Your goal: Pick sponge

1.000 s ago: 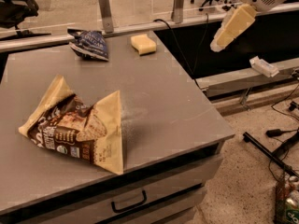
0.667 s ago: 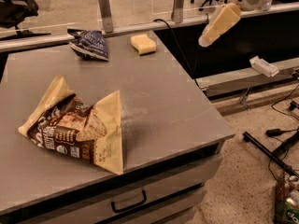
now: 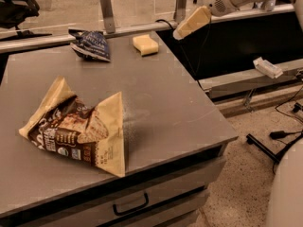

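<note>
Pale yellow sponge [image 3: 145,45] lies flat at the far right corner of the grey table [image 3: 165,93], near its back edge. Dark blue snack bag [image 3: 92,46] sits to its left, apart from it. Tan-and-brown snack bag [image 3: 78,129] is crumpled on the near left area, well apart. Gripper [image 3: 191,22] hangs in the air just right of the sponge and above it, not touching. Gripper opening: fully open.

Grey drawered table [image 3: 161,98], speckled floor [image 3: 244,183], glass partition [image 3: 139,4] behind.
</note>
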You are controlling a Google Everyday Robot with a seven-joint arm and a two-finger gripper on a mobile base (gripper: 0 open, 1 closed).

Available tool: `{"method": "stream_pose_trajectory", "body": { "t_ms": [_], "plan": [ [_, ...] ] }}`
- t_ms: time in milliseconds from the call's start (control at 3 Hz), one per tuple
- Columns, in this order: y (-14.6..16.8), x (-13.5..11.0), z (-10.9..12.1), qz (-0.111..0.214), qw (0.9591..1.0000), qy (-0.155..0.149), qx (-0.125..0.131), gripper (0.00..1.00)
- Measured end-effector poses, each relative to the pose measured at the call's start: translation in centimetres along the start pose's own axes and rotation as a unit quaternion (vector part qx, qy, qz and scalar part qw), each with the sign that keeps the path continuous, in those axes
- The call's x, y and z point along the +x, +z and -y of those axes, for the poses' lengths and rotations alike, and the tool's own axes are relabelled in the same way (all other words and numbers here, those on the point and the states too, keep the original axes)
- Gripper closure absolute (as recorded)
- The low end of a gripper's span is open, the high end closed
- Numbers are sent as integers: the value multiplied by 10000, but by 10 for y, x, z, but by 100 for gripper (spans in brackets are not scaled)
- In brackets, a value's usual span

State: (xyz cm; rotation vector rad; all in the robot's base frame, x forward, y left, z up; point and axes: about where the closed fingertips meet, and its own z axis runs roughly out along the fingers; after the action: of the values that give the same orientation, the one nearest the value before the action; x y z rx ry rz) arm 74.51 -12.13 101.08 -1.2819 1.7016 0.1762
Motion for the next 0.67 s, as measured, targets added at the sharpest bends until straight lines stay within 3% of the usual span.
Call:
{"method": "stream_pose_trajectory", "body": {
  "t_ms": [667],
  "plan": [
    [89,-5,15,489,9968,597,195,0]
  ]
}}
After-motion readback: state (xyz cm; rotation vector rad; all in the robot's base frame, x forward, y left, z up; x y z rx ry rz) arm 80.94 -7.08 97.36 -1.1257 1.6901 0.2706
